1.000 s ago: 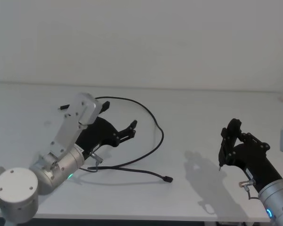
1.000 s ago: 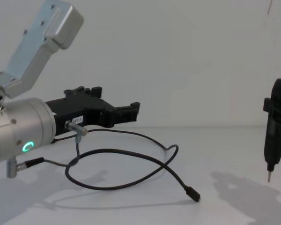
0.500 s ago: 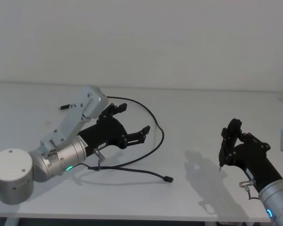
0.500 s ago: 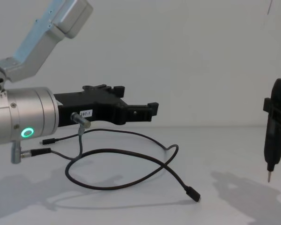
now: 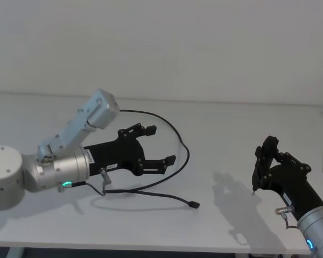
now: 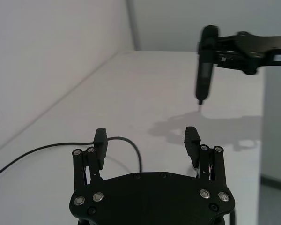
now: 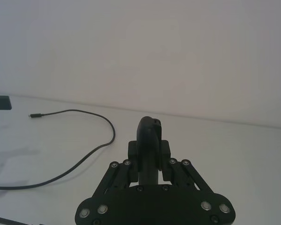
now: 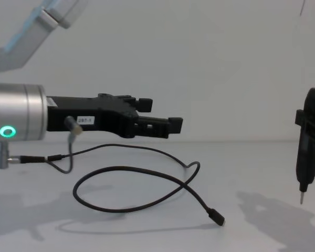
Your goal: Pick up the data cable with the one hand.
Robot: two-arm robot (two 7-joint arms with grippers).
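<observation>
The data cable (image 5: 188,154) lies in loose black loops on the white table, ending in a small plug (image 5: 193,204) at the front. In the chest view the cable (image 8: 121,168) and its plug (image 8: 216,217) lie flat below my left gripper (image 8: 163,114). That left gripper (image 5: 161,144) is open and held level a little above the loops, touching nothing. From the left wrist the cable (image 6: 126,139) curves beneath the spread left gripper (image 6: 146,138). My right gripper (image 5: 264,166) stays at the right, shut on a dark pen-like tool (image 8: 306,152).
A short grey wire (image 8: 63,160) with a metal plug hangs from the left wrist, near the cable's rear strand. The cable's far end (image 7: 35,115) lies toward the back wall. Bare table (image 5: 231,134) separates the two arms.
My left gripper has swung up and to the right, levelling out over the cable loops with its jaws open. The cable and the right arm have stayed put.
</observation>
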